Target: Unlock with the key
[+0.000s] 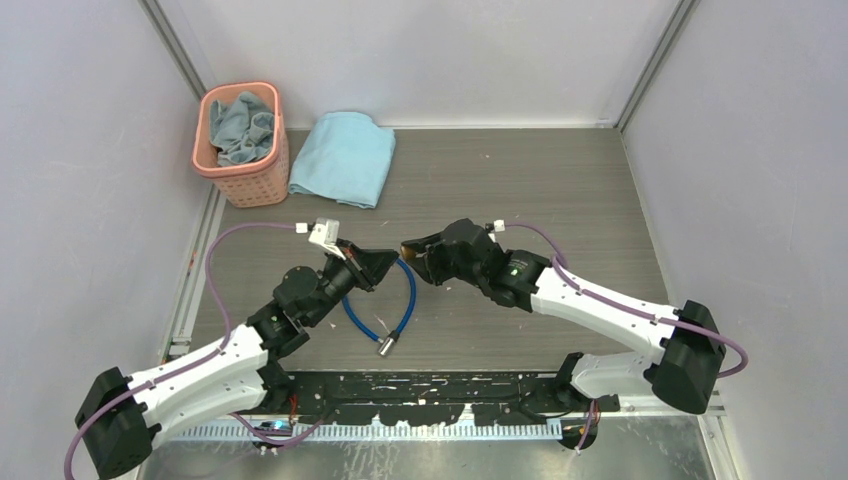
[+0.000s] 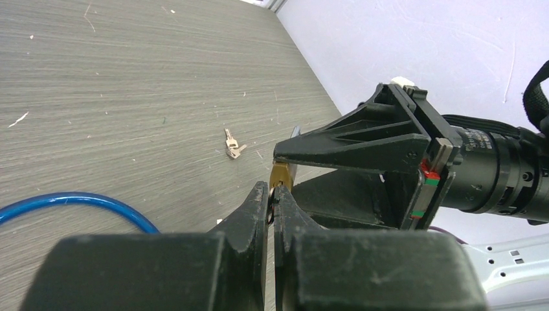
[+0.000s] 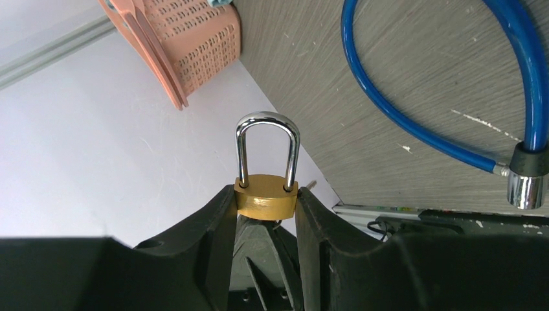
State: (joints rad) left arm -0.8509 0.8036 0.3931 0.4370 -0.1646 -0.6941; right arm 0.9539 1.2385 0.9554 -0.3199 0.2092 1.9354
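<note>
Step in hand: your two grippers meet at the base of the padlock [image 3: 266, 199], which is held clear of the bench [image 1: 520, 180]. I judge this to be lining up on the keyway.
Right gripper [image 3: 265, 203]: pinching the brass body from both sides, with the shackle [image 3: 267, 118] closed at 12 o'clock.
Left gripper [image 2: 272, 196]: pressed together, tips right under the padlock's base. The key sits between them.
The key [image 2: 231, 144]: the left gripper's tips hold it at the padlock's base; in the left wrist view a spare lies flat on the bench at 11 o'clock from the left gripper's tips, apart from both grippers.
How to do it well: hold the right grip steady so the body does not twist. Approach straight along the keyway, never at a slant. Turn only once seated, and watch the shackle for release.
Risk: the brass sides look smooth, so a sideways push may slide the padlock out.
Counts: one padlock; one blue cable [image 3: 532, 78] with one metal end [image 3: 526, 188] showing; one key in the left gripper; one key piece on the bench, possibly two lying together; one basket [image 1: 240, 185]; one folded towel [image 1: 345, 158]; one cloth [image 1: 243, 128] in the basket; two grippers.
</note>
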